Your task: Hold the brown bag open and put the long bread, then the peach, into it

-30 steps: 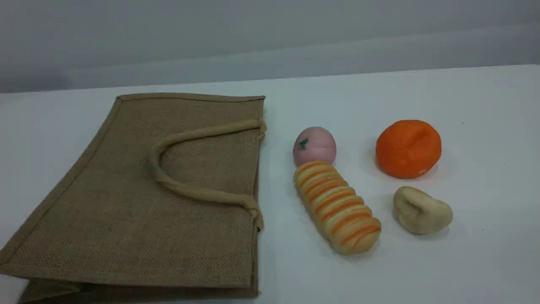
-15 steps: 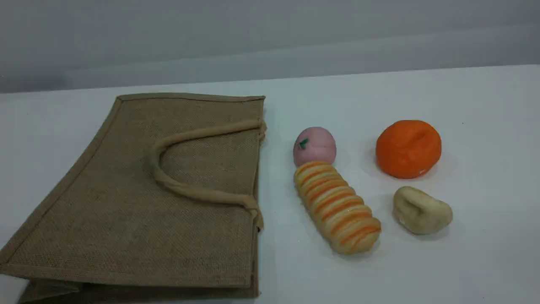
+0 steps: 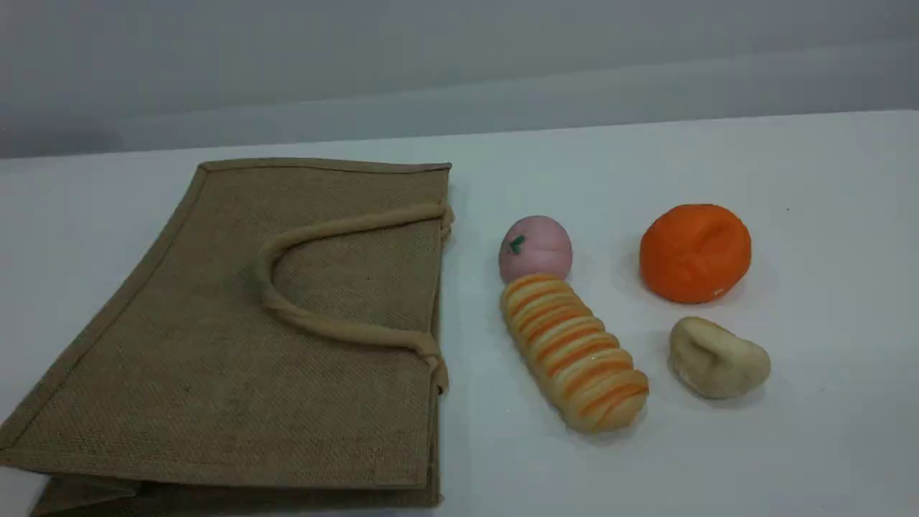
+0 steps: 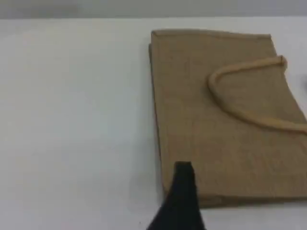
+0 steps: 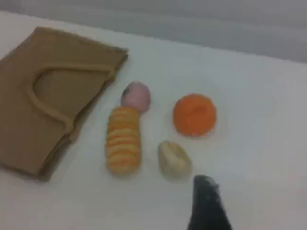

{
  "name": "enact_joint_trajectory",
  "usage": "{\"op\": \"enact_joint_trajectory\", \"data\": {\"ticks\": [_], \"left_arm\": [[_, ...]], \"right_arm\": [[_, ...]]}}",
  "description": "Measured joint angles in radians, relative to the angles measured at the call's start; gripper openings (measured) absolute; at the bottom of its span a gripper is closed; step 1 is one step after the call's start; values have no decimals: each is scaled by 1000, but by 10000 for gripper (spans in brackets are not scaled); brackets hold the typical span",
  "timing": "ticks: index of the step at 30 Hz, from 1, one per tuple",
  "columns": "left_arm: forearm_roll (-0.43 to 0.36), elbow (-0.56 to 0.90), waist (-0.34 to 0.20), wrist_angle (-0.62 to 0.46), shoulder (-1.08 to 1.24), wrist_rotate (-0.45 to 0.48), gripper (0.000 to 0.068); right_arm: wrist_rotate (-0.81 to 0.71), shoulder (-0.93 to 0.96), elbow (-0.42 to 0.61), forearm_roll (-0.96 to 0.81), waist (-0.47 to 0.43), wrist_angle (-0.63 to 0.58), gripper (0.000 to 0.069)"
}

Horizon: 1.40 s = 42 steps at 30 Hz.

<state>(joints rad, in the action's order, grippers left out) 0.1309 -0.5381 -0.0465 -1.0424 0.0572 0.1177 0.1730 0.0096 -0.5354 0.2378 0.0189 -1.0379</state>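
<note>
The brown bag [image 3: 237,373] lies flat and closed on the left of the white table, its mouth edge facing right and one beige handle [image 3: 323,328] looped on top. Just right of it lies the long bread [image 3: 571,352], with the peach [image 3: 535,248] touching its far end. Neither arm shows in the scene view. In the left wrist view a dark fingertip [image 4: 183,187] of my left gripper hovers by the bag [image 4: 216,134], holding nothing. In the right wrist view my right gripper's fingertip [image 5: 206,201] hangs at the bottom of the picture, empty; its other finger is hidden.
A bright orange ball [image 3: 695,251] sits right of the peach. A small plain beige lump [image 3: 718,359] lies in front of it, right of the bread. The white table [image 3: 826,445] runs back to a grey wall.
</note>
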Motion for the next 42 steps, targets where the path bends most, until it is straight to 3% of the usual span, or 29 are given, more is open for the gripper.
{"op": "enact_joint_trajectory", "data": {"ticks": [8, 12, 20, 29, 42], "left_arm": [[1, -175, 0, 166, 264, -10, 584], [1, -305, 0, 163, 461, -72, 584], [3, -505, 0, 164, 878, -76, 584], [2, -587, 7, 171, 1233, -78, 584], [-10, -756, 128, 177, 1518, -137, 584]], "right_arm": [[1, 260, -212, -4, 0, 66, 386], [0, 447, -350, -18, 0, 104, 386], [0, 812, -572, -18, 0, 94, 386], [-6, 1044, -590, -45, 0, 121, 386], [-11, 1171, -590, -49, 0, 158, 386]]}}
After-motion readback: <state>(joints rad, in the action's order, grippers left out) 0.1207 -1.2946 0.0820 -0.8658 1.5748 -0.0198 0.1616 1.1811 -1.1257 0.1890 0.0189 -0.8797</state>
